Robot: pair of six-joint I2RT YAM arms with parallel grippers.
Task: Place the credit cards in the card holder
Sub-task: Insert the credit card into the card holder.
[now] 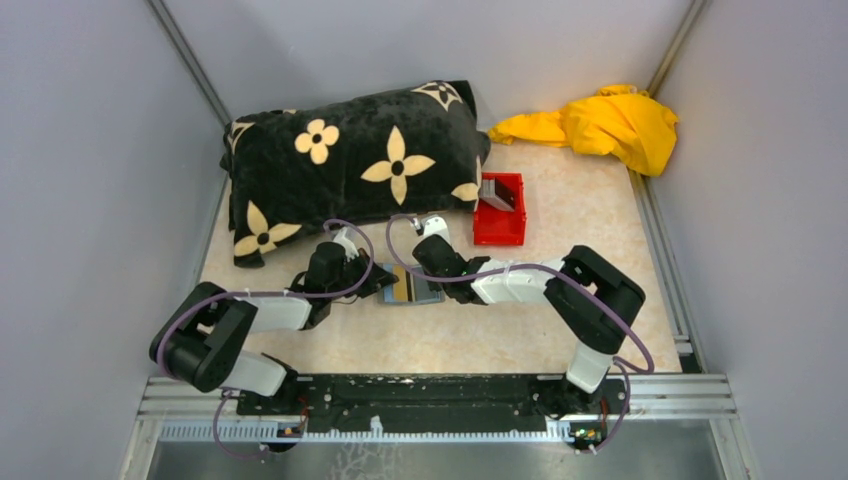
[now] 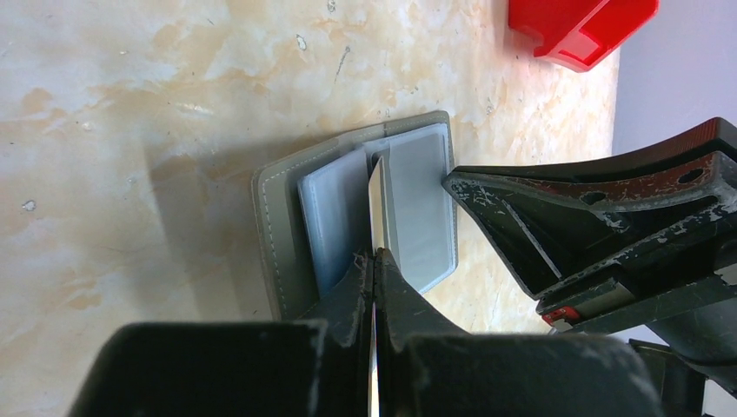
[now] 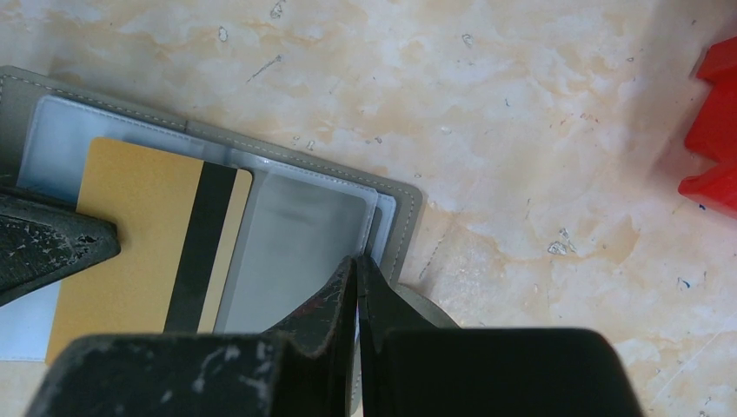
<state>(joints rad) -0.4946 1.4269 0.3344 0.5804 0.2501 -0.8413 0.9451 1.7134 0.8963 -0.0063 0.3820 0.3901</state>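
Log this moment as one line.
left gripper: shut on gold card, over open card holder | right gripper: shut, tips at holder's edge | card seated: cannot tell

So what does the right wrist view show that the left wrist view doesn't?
Only the right wrist: the tan-yellow face of the credit card with its black stripe, over the open card holder. Only the left wrist: that card edge-on, pinched in the left gripper, and the right gripper seen from outside, tip on the holder. Both: the holder, the red bin and the marbled table.
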